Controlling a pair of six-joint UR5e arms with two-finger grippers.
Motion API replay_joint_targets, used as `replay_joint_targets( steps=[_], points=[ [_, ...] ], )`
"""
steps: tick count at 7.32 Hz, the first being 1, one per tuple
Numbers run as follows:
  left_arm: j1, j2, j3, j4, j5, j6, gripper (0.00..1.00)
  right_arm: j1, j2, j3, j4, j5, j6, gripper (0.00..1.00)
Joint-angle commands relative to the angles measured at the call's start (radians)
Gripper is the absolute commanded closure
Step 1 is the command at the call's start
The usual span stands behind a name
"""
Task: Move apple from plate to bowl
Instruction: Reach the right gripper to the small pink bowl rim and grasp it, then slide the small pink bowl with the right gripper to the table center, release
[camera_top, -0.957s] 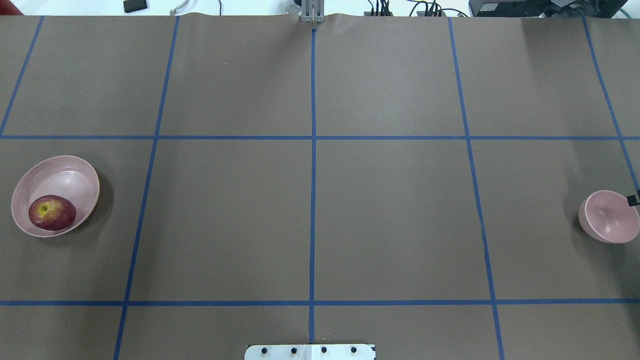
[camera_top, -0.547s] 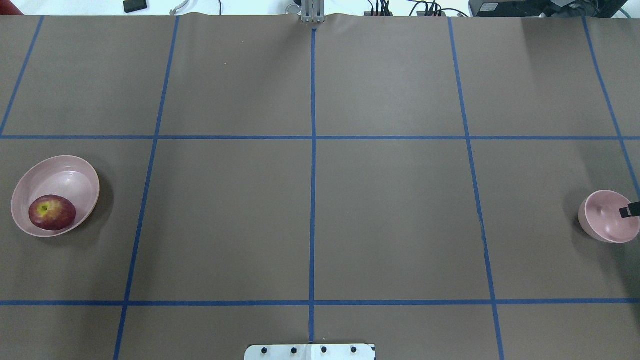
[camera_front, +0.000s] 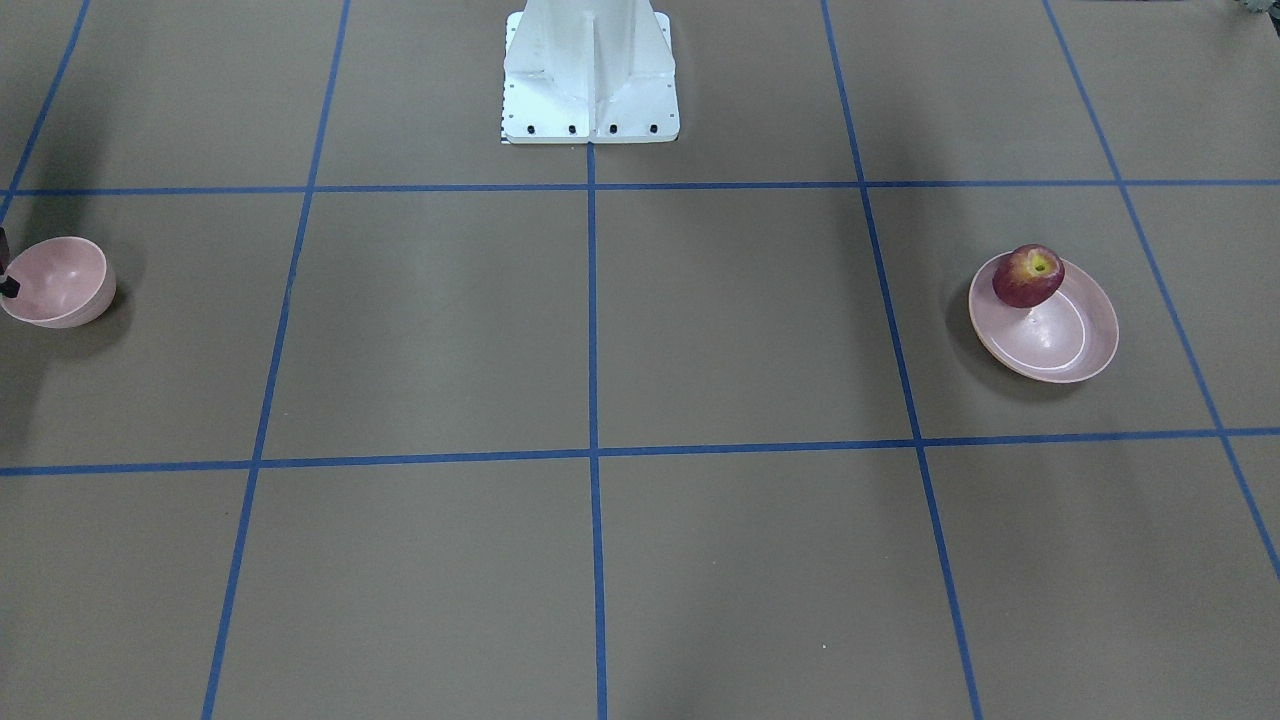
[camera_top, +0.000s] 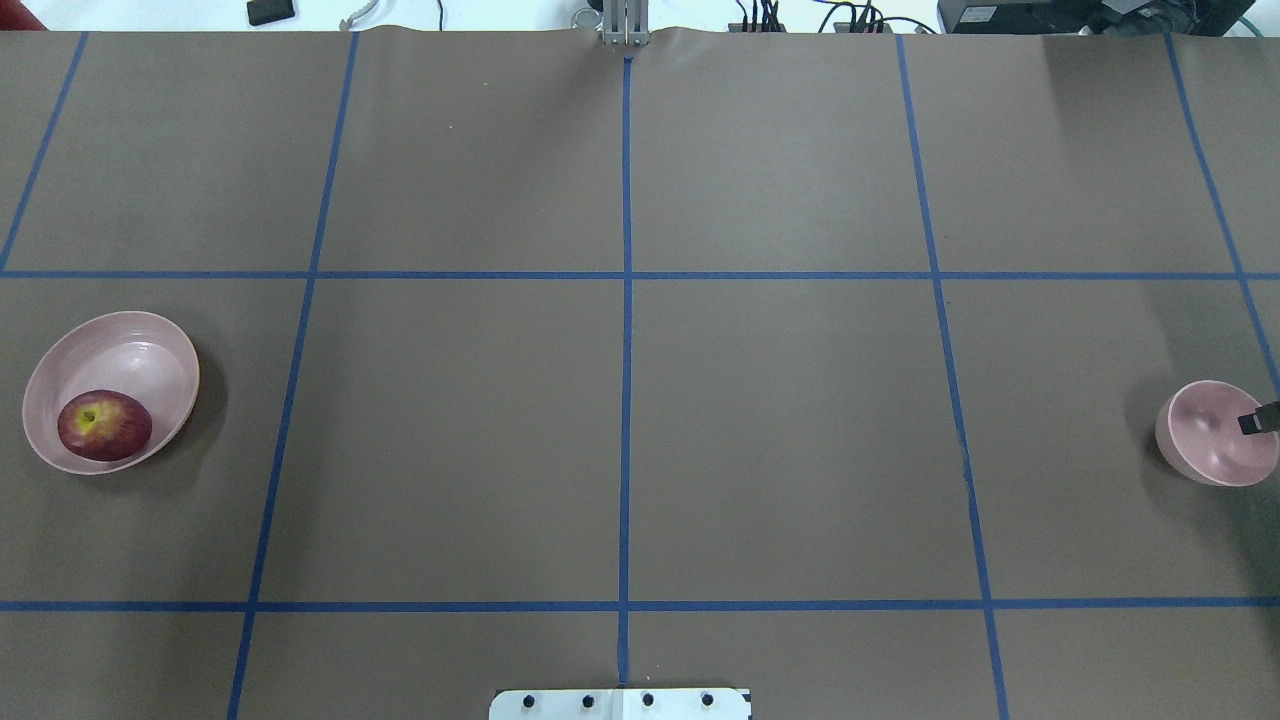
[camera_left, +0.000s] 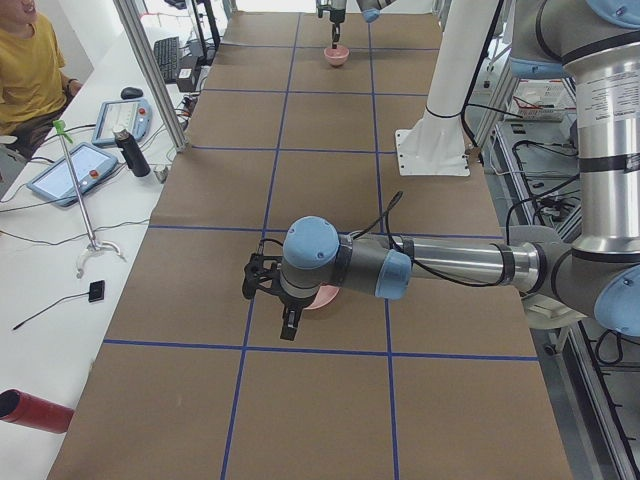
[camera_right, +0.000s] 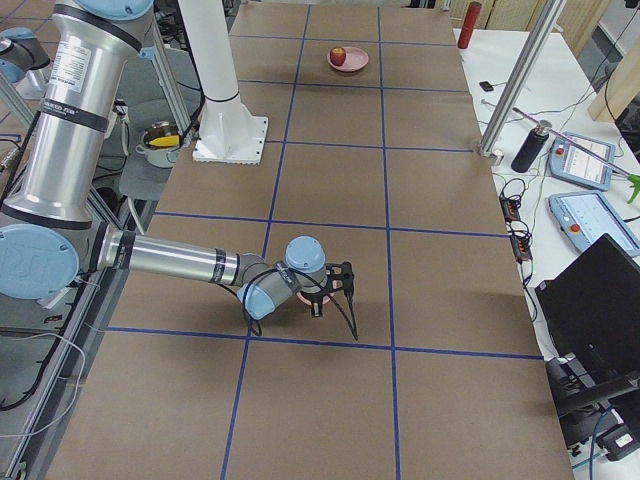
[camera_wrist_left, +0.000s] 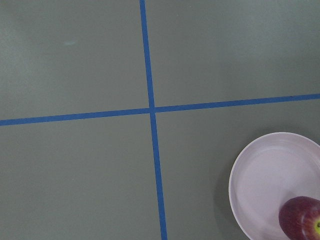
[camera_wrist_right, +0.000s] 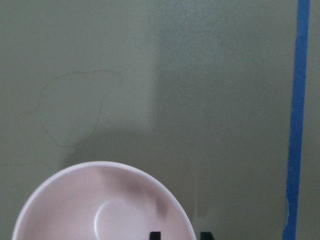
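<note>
The dark-red apple (camera_top: 104, 425) lies in the wide pink plate (camera_top: 130, 350) at the table's left end. It also shows in the left wrist view (camera_wrist_left: 301, 225), on the plate (camera_wrist_left: 265, 180). My left gripper (camera_left: 268, 310) hovers above the plate; I cannot tell whether it is open or shut. The small deep pink bowl (camera_top: 1205, 440) stands empty at the right end. My right gripper (camera_wrist_right: 180, 235) is closing at the bowl (camera_wrist_right: 75, 205), one fingertip (camera_wrist_right: 155, 235) inside the rim and one outside. One black fingertip (camera_top: 1258, 422) shows in the overhead view.
The brown table cover (camera_top: 780, 430) carries a grid of blue tape lines. The white robot base (camera_front: 590, 70) stands at the near middle edge. An operator (camera_left: 25, 70), tablets and a dark bottle (camera_left: 130, 152) are on a side bench.
The right fingertip has moved a little inward and down over the bowl's rim. The apple, plate and bowl have stayed in place.
</note>
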Motion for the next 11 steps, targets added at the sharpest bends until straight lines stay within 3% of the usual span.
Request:
replay_joint_targets(
  steps=[1,3,6,7,9,10,11],
  points=[
    [0.0,-0.001,0.0,-0.001,0.0,-0.003,0.02,0.001,0.035,0.061,-0.049,0.063,0.036,1.0],
    [0.0,-0.003,0.0,0.001,0.0,-0.003,0.02,0.001,0.153,0.15,-0.153,0.105,0.222,1.0],
    [0.0,-0.003,0.0,0.002,-0.001,-0.005,0.02,-0.115,0.397,0.156,-0.192,0.057,0.539,1.0],
    [0.0,-0.005,0.0,0.003,-0.001,-0.005,0.02,-0.215,0.484,0.159,-0.256,-0.014,0.622,1.0],
    [0.0,-0.005,0.001,0.003,0.0,-0.006,0.02,-0.351,0.685,0.19,-0.562,-0.216,0.674,1.0],
    [0.002,-0.005,0.001,0.004,0.0,-0.006,0.02,-0.432,0.756,0.19,-0.662,-0.312,0.708,1.0],
    [0.002,-0.005,0.001,0.003,-0.001,-0.006,0.02,-0.507,0.797,0.178,-0.686,-0.399,0.771,1.0]
  ],
)
